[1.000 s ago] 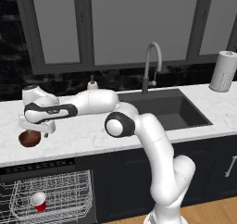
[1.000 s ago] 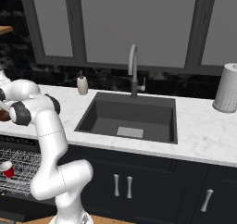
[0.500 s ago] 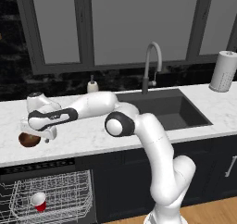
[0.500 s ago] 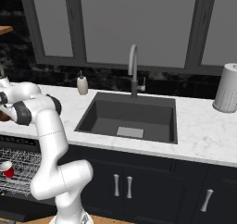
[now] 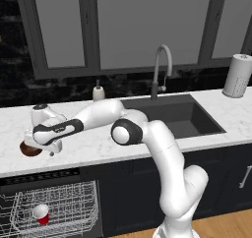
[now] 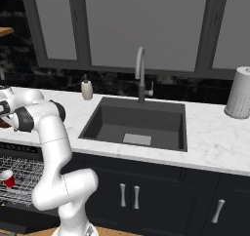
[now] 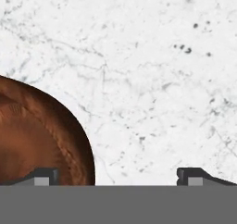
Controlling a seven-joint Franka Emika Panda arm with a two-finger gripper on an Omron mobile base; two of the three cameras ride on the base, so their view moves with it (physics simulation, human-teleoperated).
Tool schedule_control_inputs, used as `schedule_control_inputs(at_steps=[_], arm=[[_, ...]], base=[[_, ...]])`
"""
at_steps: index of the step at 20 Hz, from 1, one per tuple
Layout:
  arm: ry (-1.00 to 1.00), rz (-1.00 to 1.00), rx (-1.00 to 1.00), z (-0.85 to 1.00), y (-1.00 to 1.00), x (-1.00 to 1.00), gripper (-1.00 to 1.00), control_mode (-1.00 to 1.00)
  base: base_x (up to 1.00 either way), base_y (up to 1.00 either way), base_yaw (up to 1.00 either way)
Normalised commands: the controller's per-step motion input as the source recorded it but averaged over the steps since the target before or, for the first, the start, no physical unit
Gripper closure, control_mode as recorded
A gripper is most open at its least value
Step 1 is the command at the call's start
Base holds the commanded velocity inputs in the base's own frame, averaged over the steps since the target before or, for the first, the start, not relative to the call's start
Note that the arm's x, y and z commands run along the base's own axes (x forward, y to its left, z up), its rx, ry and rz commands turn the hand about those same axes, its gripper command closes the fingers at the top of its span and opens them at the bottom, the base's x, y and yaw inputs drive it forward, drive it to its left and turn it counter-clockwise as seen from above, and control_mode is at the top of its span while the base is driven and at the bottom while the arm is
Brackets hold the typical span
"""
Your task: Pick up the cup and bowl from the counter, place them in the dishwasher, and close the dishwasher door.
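Hanging over the white marble-look counter, the spread-jawed two-finger gripper has the round reddish-brown wooden bowl off-centre, lower left in the hand view

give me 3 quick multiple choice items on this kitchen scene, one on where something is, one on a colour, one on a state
1. Where is the small red tapered plastic cup?
A. in the sink
B. in the white wire rack of the dishwasher
C. beside the tap

2. What colour is the small round shallow wooden bowl?
A. reddish-brown
B. blue
C. white

3. How does the two-finger gripper stand?
A. shut on the cup
B. shut on the bowl
C. open

Answers:
1. B, the left base view shows the cup down in the rack below the white marble-look counter.
2. A, the hand view shows its brown wood grain.
3. C, in the hand view the fingertips stand wide apart, one over the bowl's rim, nothing clamped.
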Motion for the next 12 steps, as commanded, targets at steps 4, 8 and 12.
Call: schedule_control_inputs(at_steps=[4, 8, 12], arm=[[0.0, 0.0, 0.0, 0.0, 0.0, 0.0, 1.0, -1.0], [0.0, 0.0, 0.0, 0.0, 0.0, 0.0, 1.0, -1.0], [0.0, 0.0, 0.0, 0.0, 0.0, 0.0, 1.0, -1.0]], base=[[0.0, 0.0, 0.0], [0.0, 0.0, 0.0], [0.0, 0.0, 0.0]])
